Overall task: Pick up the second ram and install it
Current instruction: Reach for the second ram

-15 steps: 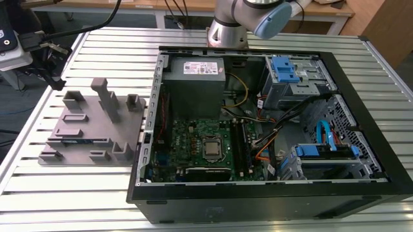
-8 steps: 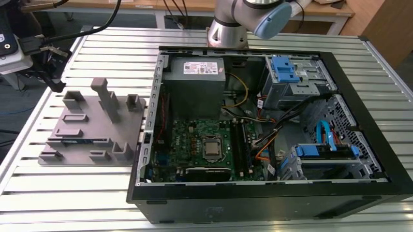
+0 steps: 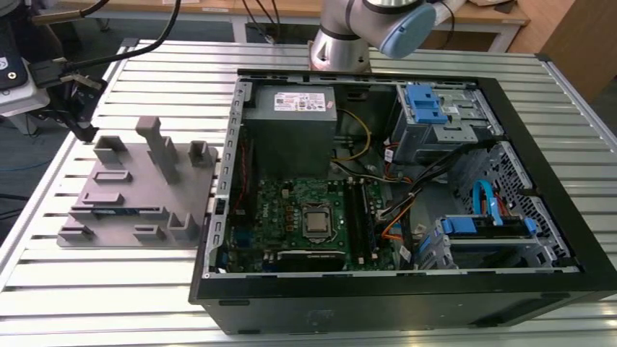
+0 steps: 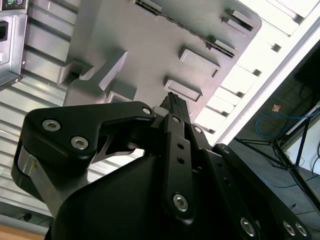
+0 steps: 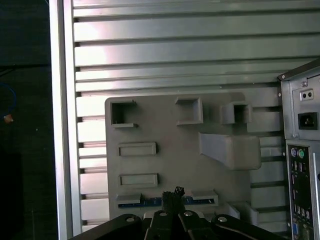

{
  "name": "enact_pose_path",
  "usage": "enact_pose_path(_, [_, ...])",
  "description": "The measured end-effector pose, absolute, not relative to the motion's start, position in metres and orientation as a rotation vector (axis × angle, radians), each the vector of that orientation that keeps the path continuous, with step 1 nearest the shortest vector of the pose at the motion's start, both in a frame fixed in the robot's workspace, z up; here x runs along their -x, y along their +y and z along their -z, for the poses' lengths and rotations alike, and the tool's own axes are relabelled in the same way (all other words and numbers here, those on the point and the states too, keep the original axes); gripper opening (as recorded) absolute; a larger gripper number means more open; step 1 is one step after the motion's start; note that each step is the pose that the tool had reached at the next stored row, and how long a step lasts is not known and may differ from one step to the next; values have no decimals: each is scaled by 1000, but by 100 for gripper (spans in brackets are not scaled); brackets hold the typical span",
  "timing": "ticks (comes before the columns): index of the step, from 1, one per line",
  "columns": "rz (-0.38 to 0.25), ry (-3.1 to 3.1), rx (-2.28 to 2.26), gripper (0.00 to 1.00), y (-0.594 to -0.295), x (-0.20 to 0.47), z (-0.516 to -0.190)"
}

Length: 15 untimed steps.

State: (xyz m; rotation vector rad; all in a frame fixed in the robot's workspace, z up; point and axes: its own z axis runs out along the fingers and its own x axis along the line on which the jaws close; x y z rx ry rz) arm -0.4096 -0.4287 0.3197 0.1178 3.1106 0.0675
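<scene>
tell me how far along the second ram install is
Early. Done: nothing that shows; the second ram lies in its slot on the grey fixture block, outside the computer case. In hand: the gripper hangs above the fixture, over the ram, in the first wrist view. Left: the pickup and the seating on the motherboard; whether a first stick is already seated there I cannot tell.

Grey fixture block (image 3: 126, 181): surface is crowded by a tall post (image 3: 157, 148) and low blocks (image 3: 109, 144). Second ram (image 3: 123, 212) is seen uncovered at one edge. Computer case (image 3: 230, 144) is set just beside.
</scene>
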Motion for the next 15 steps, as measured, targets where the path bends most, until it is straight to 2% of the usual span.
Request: enact_pose_path(15, [-67,3110,-118,10,-432,414,-304])
